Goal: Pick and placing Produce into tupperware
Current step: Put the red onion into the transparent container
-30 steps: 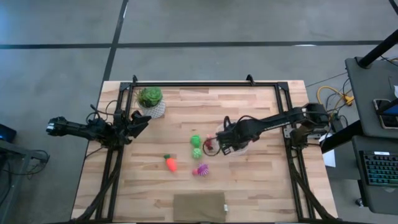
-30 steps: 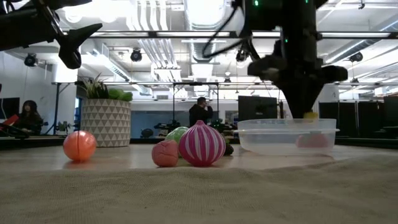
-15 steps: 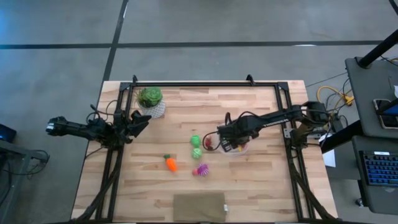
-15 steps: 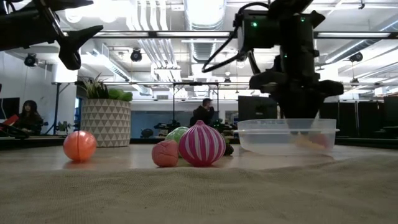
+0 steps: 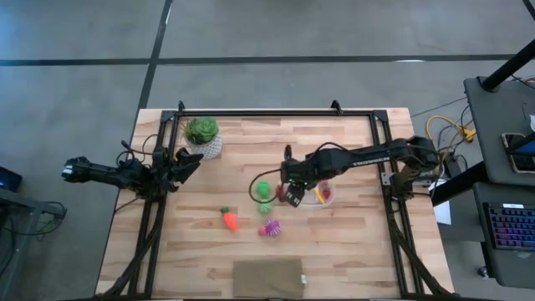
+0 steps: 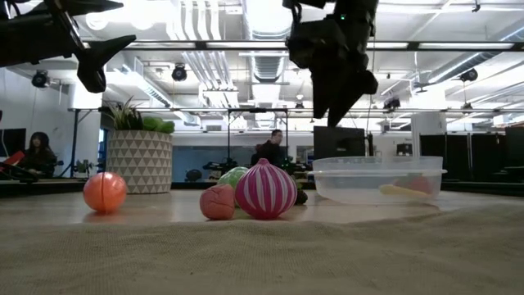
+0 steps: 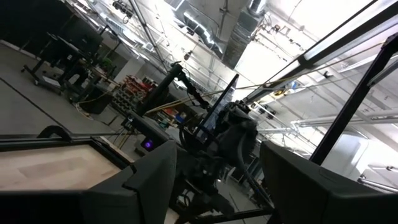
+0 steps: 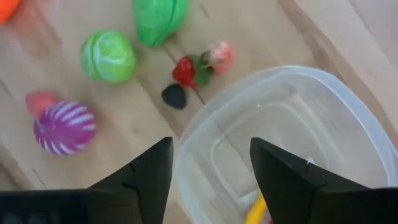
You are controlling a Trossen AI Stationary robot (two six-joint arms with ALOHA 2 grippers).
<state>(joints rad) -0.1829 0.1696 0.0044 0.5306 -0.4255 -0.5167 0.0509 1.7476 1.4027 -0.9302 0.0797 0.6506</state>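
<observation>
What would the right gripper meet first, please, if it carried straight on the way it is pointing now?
Probably the tupperware. The right gripper stands open above the table, pointing down, and the right wrist view shows the container's near rim between its fingers. Its height is hard to judge, so it may land just inside the rim, beside the yellow piece.

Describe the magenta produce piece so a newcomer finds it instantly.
Start at the clear tupperware right of the table's centre. The loose produce lies on its left; the magenta piece is the cluster member nearest the table's front edge, right of the orange carrot. Only it has white stripes on a round magenta body.
</observation>
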